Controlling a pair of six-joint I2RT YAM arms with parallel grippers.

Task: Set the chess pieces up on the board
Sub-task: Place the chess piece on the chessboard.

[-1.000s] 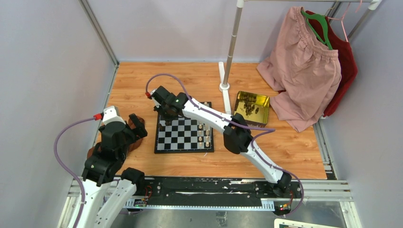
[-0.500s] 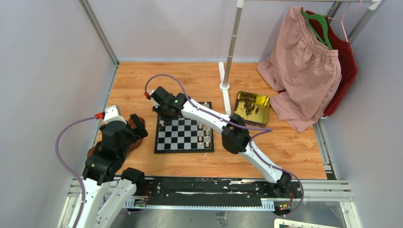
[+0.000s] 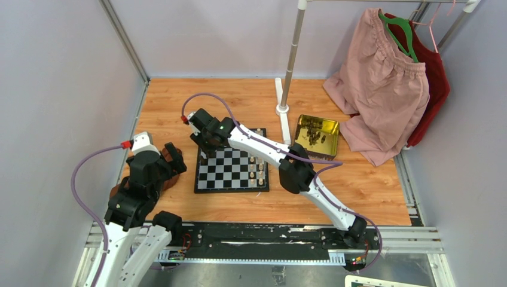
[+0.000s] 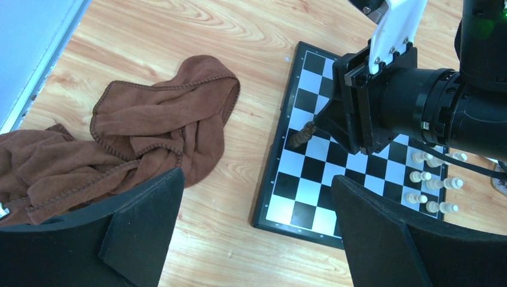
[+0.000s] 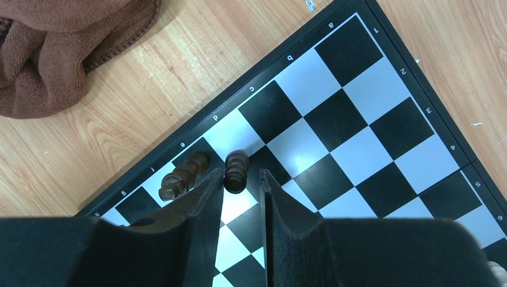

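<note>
The board (image 3: 231, 179) lies flat at the table's middle, also in the left wrist view (image 4: 311, 152) and the right wrist view (image 5: 335, 119). Several cream-white chess pieces (image 3: 256, 167) stand along its right side. My right gripper (image 5: 241, 179) is at the board's far left corner, open, its jaws loosely straddling an upright dark piece (image 5: 236, 171) with a gap on the right. A second dark piece (image 5: 182, 176) stands just left of it. My left gripper (image 4: 256, 179) hangs wide open over bare wood by the board's near left corner, holding nothing.
A crumpled brown cloth (image 4: 149, 131) lies left of the board. A gold tray (image 3: 318, 134) with more dark pieces sits right of the board. A clothes-rack pole (image 3: 290, 66) and hanging pink garment (image 3: 382, 89) stand behind.
My right gripper's jaws have spread apart around the dark piece at the board's far left corner. The left arm has shifted only slightly.
</note>
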